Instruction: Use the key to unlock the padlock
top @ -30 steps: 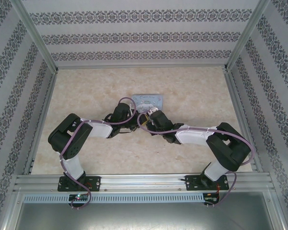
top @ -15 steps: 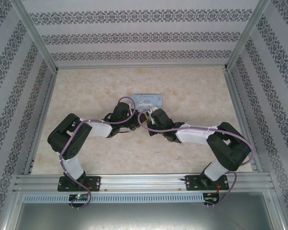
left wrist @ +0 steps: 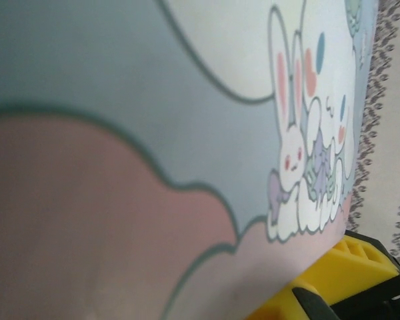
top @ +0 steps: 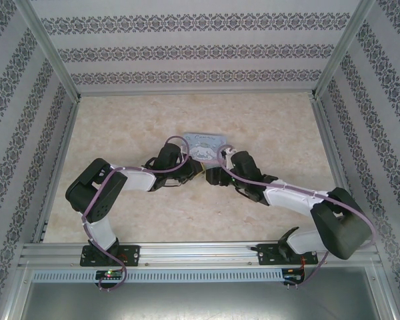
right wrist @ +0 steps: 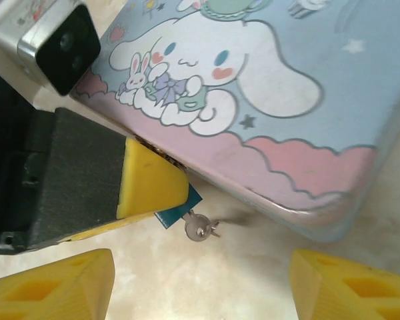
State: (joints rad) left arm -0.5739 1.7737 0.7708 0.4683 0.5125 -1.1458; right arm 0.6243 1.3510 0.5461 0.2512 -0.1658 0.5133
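We note a back wall (top: 200,47), left wall (top: 13,127) and right wall (top: 387,127), all papered white with dark floral bands. Aluminium posts (top: 50,50) frame the corners. The tabletop (top: 120,120) is beige and marbled. Aluminium rails (top: 200,252) edge its near side. We record even light.

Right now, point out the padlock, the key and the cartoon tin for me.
padlock (right wrist: 177,212), right wrist view, the teal corner that pokes out.
key (right wrist: 199,231), right wrist view, its round head.
tin (right wrist: 360,80), right wrist view, blue part of the lid.
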